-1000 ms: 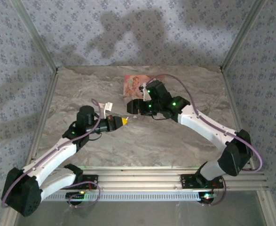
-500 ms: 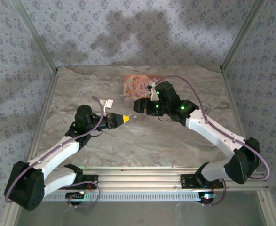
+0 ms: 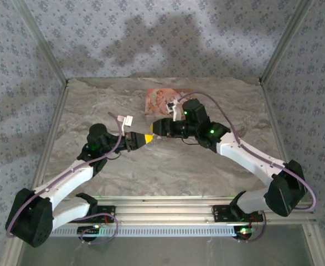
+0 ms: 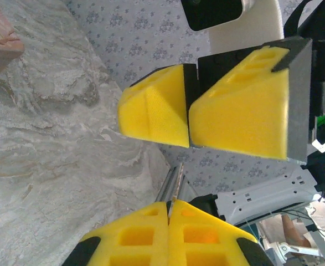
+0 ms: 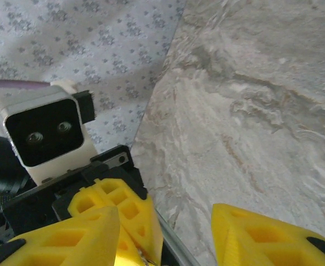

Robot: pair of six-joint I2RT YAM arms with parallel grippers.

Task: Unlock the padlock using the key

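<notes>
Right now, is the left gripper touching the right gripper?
Apart. In the left wrist view, wallpaper shows between the left gripper, at the bottom, and the right gripper above it.

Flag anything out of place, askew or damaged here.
Nothing looks spilled or damaged. The left gripper is shut on a thin metal strip, probably the key, tip to tip with the open right gripper. The pink box lies near the far edge of the table.
</notes>
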